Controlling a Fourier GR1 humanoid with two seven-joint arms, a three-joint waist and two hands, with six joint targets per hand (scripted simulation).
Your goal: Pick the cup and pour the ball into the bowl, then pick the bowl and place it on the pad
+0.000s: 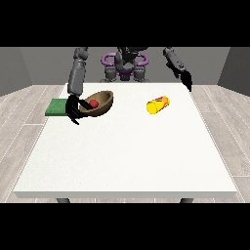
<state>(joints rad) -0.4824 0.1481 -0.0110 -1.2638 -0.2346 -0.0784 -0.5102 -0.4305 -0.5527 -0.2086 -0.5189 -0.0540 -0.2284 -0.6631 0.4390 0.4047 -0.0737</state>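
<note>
A brown, rounded wooden-looking bowl (99, 103) sits tilted near the table's far corner at the view's left, its open mouth tipped toward the view's left, with a small red ball (93, 103) resting inside it. The black hand at the view's left (73, 110) is at the bowl's near-left rim, with fingers that appear curled around that edge, so I judge it to be grasping the bowl. Just beyond that hand lies the flat green square pad (56, 107), close beside the bowl at the edge of the large white table (127, 156). The yellow cup with red markings (157, 104) lies on its side well apart to the right, empty as far as can be seen, so the pouring step looks finished and the carry to the pad is the step in hand. The hand at the view's right (187, 81) hangs above the far table edge, away from everything; whether it is released or clenched I cannot tell. The bowl looks stiff, light and smooth-walled, so a pinch over the rim suits it, but the loose ball may roll and spill out if the tilt grows; levelling it seems wise.
</note>
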